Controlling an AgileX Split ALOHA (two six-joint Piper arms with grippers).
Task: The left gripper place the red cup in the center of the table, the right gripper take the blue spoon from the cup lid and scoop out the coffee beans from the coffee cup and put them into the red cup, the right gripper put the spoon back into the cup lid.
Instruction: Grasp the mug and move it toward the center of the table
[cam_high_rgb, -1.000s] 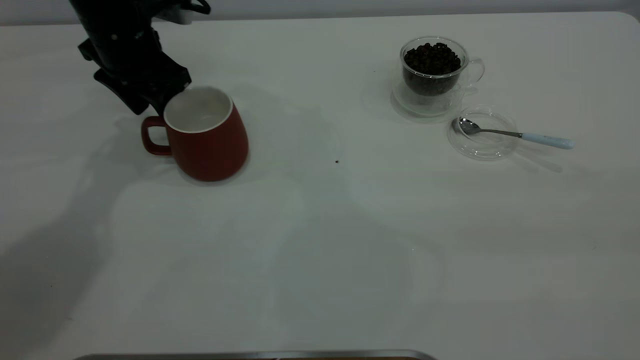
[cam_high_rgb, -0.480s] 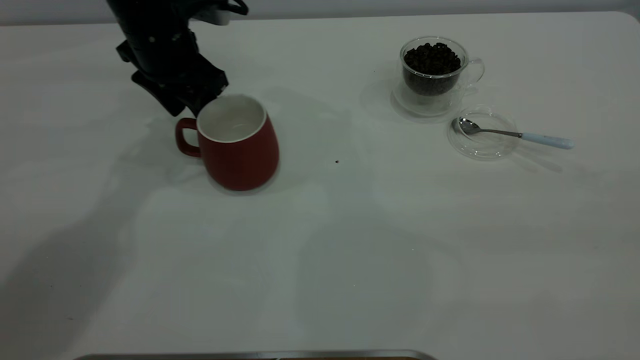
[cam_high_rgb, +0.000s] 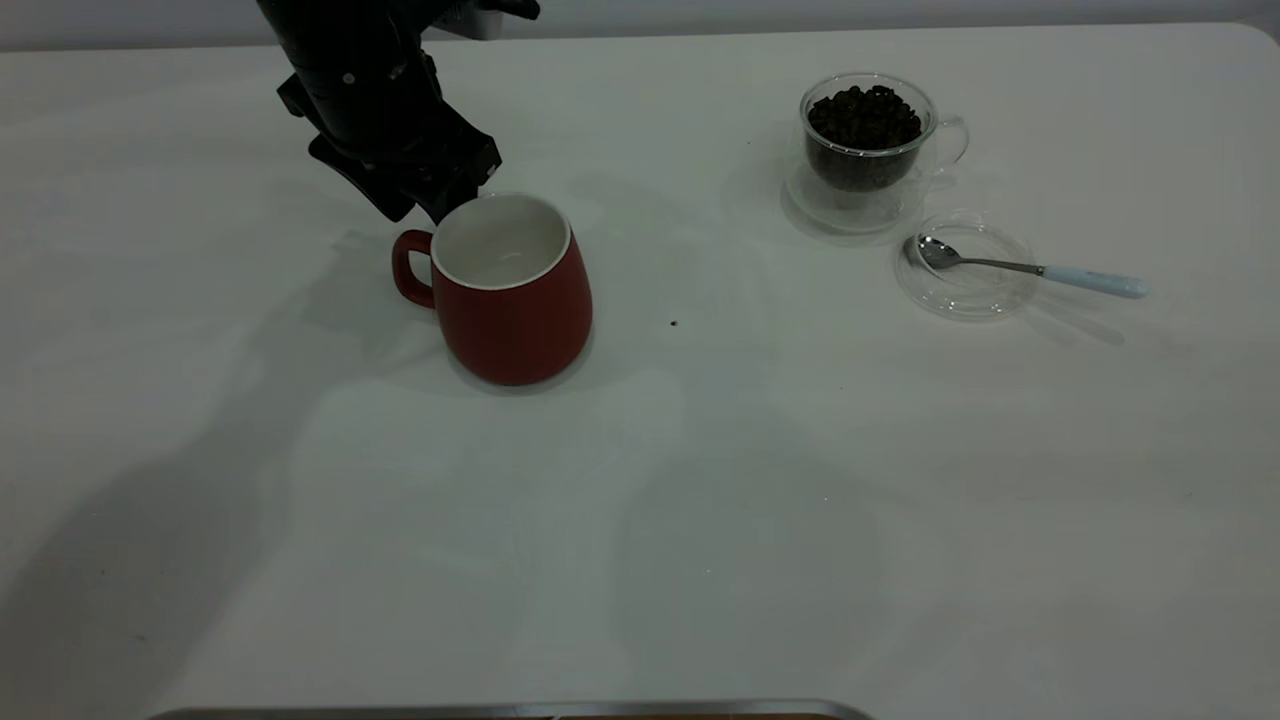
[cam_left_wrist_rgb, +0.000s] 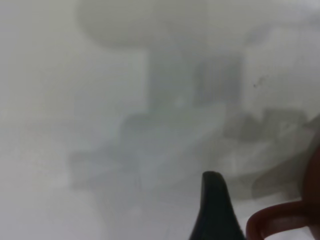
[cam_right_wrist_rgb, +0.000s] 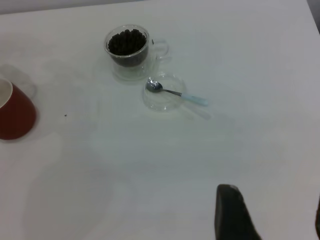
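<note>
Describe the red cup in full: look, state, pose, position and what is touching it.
The red cup is a dark red matte mug with a white inside and rim, wider at its base, empty. It stands upright on the table, left of centre, loop handle toward the exterior view's left. The left gripper is at its rim just above the handle; it is wide open, not gripping the cup. Nothing else touches it.

Found no readable text, label, brand, number or sign anywhere: none on the dark red matte mug (cam_high_rgb: 515, 300), the clear double-walled glass cup (cam_high_rgb: 868, 150), or the plain white tabletop (cam_high_rgb: 700, 520).
</note>
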